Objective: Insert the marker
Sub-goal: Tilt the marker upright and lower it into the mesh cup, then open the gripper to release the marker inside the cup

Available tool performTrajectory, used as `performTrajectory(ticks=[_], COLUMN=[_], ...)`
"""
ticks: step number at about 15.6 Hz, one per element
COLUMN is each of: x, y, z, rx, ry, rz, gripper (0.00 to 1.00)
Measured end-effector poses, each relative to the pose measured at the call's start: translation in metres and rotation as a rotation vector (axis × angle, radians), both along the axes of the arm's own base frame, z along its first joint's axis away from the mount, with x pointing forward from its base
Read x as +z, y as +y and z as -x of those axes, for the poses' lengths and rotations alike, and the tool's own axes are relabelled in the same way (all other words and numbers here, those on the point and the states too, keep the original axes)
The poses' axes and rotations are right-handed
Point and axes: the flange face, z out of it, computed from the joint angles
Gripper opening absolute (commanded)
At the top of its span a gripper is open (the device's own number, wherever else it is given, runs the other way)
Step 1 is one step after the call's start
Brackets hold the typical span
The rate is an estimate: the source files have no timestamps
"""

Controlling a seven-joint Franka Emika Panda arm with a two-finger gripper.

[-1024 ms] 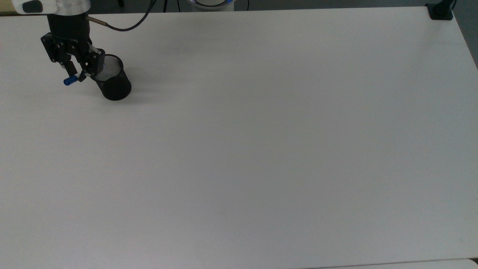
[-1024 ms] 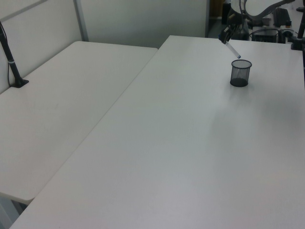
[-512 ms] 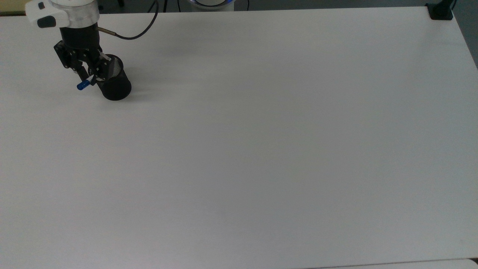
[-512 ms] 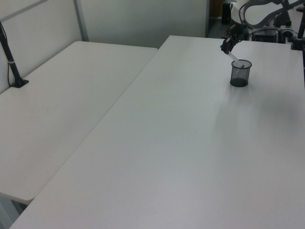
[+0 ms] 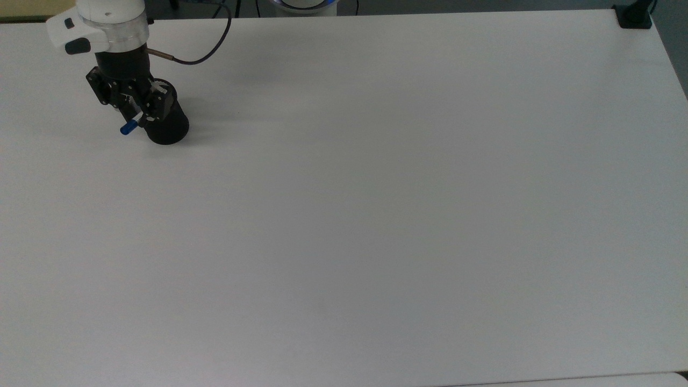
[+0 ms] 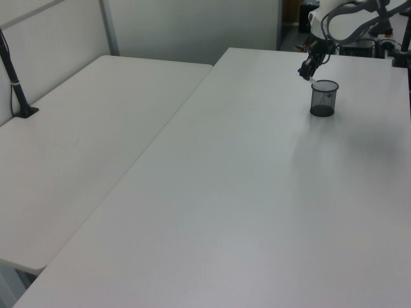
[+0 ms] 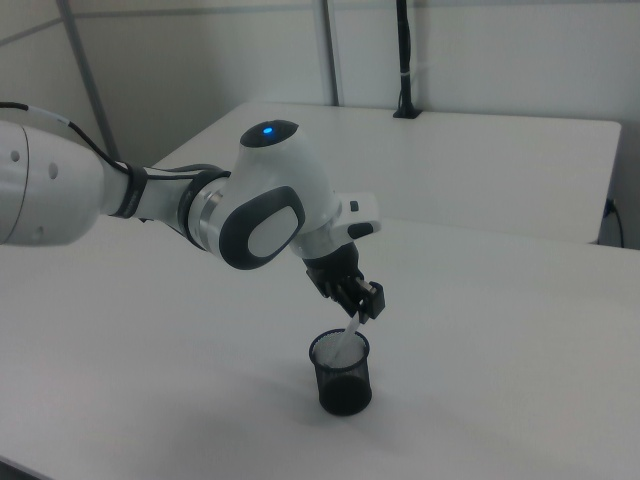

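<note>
A black mesh cup [image 5: 167,124] stands near the top view's upper left corner; it also stands on the table in the left view [image 6: 324,99] and the right view [image 7: 343,378]. My gripper [image 5: 136,116] hangs right over the cup's rim, shut on the marker [image 5: 127,128]. The marker is tilted: its blue cap sticks out past the fingers on the top view's left. In the right view its white barrel [image 7: 348,337] slants down from my gripper [image 7: 362,303] into the cup's mouth. The lower end is hidden inside the mesh.
The white table [image 5: 376,215] spreads wide to the top view's right and bottom. A black clamp [image 5: 634,16] sits at its far right corner. A second white table [image 6: 83,141] adjoins on the left view's left, with a black post [image 6: 16,86] on it.
My gripper has dropped and shifted towards the cup. The marker's lower end went from above the rim to inside the cup.
</note>
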Motion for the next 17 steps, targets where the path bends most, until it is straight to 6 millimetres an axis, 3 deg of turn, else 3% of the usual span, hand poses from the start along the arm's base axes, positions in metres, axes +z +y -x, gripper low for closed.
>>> performTrajectory(ticks=[2,5,6,13,15,17], x=[0.0,-0.002,-0.002,0.008,0.024,0.052], y=[0.0,-0.003,-0.005,-0.008,-0.009,-0.004], z=[0.0,0.002,0.003,0.004,0.002,-0.002], rx=[0.0,-0.006,-0.01,-0.017,-0.024,-0.026], ry=[0.001,0.012,0.016,0.021,0.032,0.059], rz=[0.0,-0.003,-0.005,-0.007,-0.014,-0.037], gripper=[0.66,0.95,0.99,1.0,1.0,1.0])
